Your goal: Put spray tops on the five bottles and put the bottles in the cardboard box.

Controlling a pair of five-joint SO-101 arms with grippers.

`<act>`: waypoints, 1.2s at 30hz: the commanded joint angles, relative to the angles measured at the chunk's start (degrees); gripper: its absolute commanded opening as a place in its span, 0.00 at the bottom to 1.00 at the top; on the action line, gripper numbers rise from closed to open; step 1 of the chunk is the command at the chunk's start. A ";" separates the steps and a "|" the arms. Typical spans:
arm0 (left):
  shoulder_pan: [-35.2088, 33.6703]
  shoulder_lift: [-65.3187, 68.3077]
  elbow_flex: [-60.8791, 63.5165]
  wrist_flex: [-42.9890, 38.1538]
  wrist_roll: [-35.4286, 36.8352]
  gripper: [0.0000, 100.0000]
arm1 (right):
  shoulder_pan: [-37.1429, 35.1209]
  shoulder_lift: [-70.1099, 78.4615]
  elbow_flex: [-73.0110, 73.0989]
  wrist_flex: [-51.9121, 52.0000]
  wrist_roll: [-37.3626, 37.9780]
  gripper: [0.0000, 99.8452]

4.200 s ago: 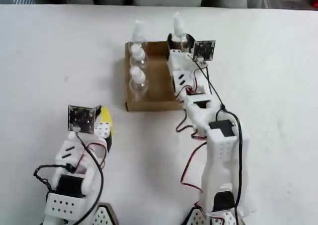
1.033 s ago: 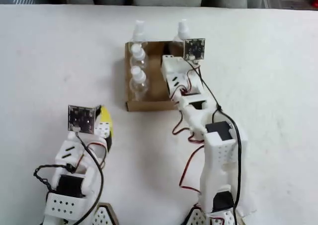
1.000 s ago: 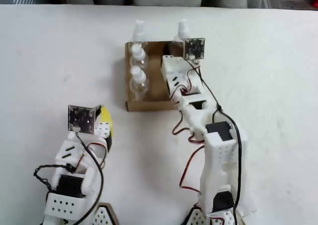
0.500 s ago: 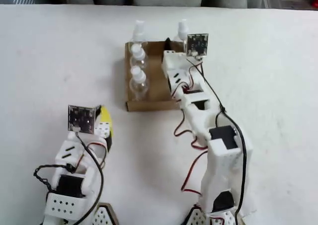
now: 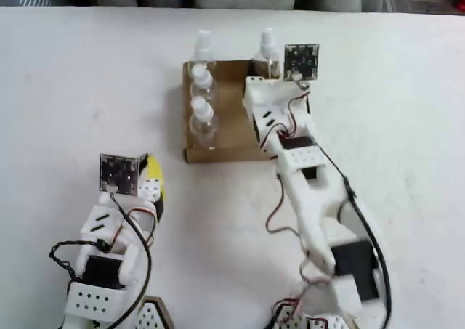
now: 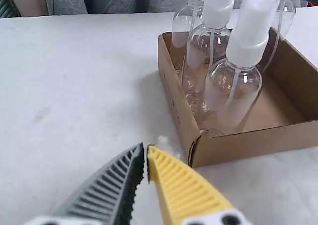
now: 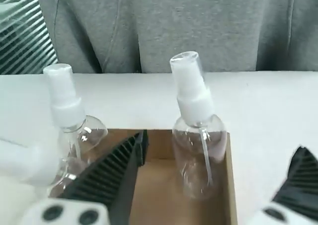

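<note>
Your right gripper [image 7: 219,148] hangs over the brown cardboard box [image 5: 227,129], jaws spread wide, holding nothing. A clear plastic bottle with white spray top [image 7: 196,135] stands in the far right corner just beyond. Three like bottles [image 5: 201,78] line the box's left wall. Your left gripper [image 6: 146,154] sits closed, empty, over the white tabletop [image 5: 87,75], near left.

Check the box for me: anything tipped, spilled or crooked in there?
Nothing stands out. Four bottles stand upright in the cardboard box, each with its spray top on. The box floor looks dry. The open right gripper sits just short of the far-corner bottle.
</note>
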 commanded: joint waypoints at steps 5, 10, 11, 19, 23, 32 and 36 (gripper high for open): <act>-0.48 -0.75 -0.18 0.53 -0.53 0.02 | -0.04 -21.05 -0.70 32.75 0.88 0.38; -0.48 -0.75 -0.18 0.53 -0.53 0.02 | 1.80 -30.37 -0.70 52.44 7.74 0.38; -0.48 -0.75 -0.18 0.53 -0.53 0.02 | 2.77 -31.96 -0.70 56.22 8.88 0.38; -0.48 -0.75 -0.18 0.53 -0.53 0.02 | 14.73 -37.41 -0.35 82.33 23.03 0.38; -0.48 -0.75 -0.18 0.53 -0.53 0.02 | 18.33 -36.53 2.55 86.99 29.63 0.38; -0.48 -0.75 -0.18 1.32 -0.53 0.02 | 20.26 -32.75 15.82 67.30 32.00 0.29; -0.48 -0.75 -0.18 1.32 -0.53 0.02 | 20.26 -29.23 16.00 56.13 32.35 0.12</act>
